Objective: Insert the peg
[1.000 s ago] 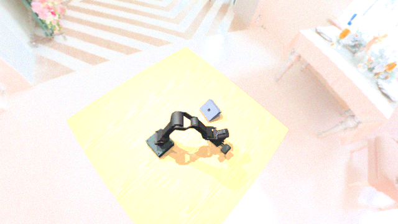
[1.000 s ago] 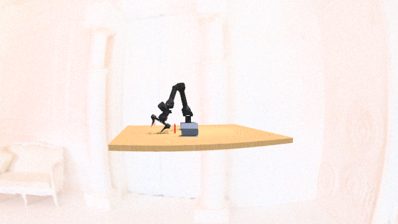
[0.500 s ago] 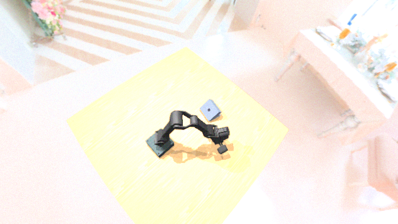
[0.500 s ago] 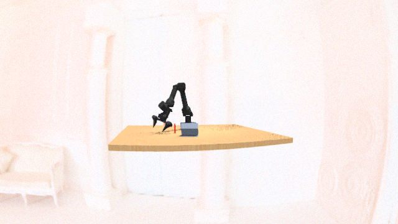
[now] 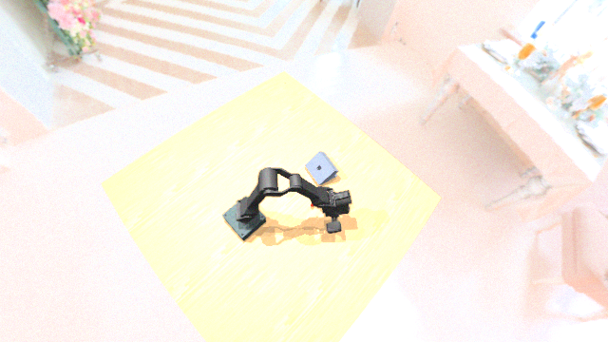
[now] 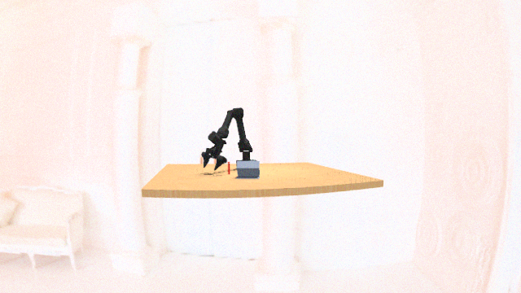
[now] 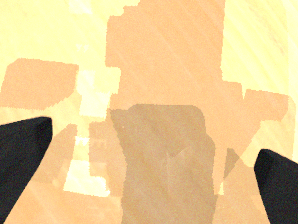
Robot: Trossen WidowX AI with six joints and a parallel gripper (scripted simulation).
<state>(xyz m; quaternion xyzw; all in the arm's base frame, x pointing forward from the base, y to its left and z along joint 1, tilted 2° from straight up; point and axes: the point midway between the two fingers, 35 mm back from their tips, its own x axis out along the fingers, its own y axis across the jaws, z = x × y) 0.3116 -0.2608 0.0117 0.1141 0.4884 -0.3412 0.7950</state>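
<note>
A: "As the table (image 5: pixel 190 190) (image 6: pixel 195 187) spreads beneath the arm (image 5: pixel 268 180) (image 6: pixel 241 130), how's the gripper (image 5: pixel 336 213) (image 6: pixel 211 168) (image 7: pixel 156 144)?"
B: "Wide, its 2 fingers empty."
A: "The peg (image 5: pixel 312 205) (image 6: pixel 229 168)?"
B: "Upright, near but outside them, back under the forearm; I'd retreat that way."

wood-grained tabletop (image 5: pixel 199 190) (image 6: pixel 277 175) (image 7: pixel 255 45), smooth matt blue-grey panel (image 5: pixel 327 166) (image 6: pixel 247 164), dark arm (image 5: pixel 268 180) (image 6: pixel 238 114) with a plastic look

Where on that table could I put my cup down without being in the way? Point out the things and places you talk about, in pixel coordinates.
The wide stretch of wood between the arm's square base (image 5: pixel 231 218) and the table's left corner looks bare. It's crowded where the red peg (image 5: pixel 312 206) (image 6: pixel 229 168) stands between the open jaws (image 5: pixel 334 214) (image 6: pixel 212 168) and the blue-grey sloped block (image 5: pixel 328 166) (image 6: pixel 247 164).
</note>
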